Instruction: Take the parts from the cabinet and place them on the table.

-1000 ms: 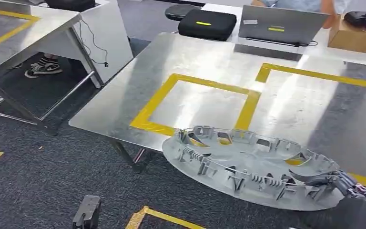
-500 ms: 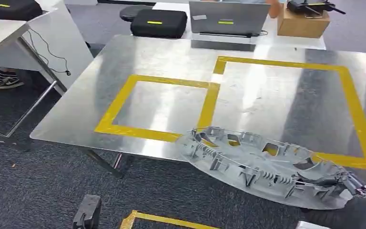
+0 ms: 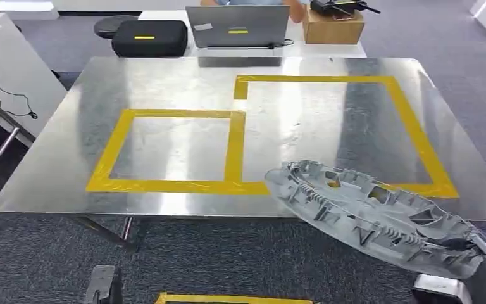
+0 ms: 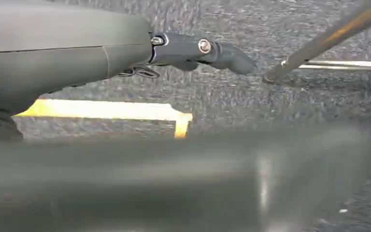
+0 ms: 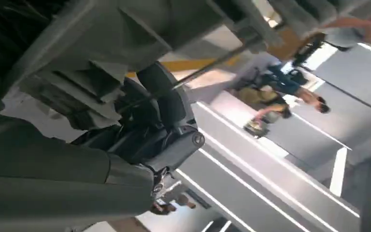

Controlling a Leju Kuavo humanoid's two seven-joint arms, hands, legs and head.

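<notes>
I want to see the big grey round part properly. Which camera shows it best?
The head view: the whole grey round part shows, ribs and clips up, overhanging the table's edge. The right wrist view shows only close ribs above the right hand.

Grey ribbed round part (image 3: 373,215) — tilted, overhanging table (image 3: 164,82) near edge.

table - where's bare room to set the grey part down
Both yellow tape squares on the metal table are bare: the smaller left square and the larger right square. The grey part, held by the right hand, overhangs the near right edge. The laptop and boxes crowd beyond the far edge.
</notes>
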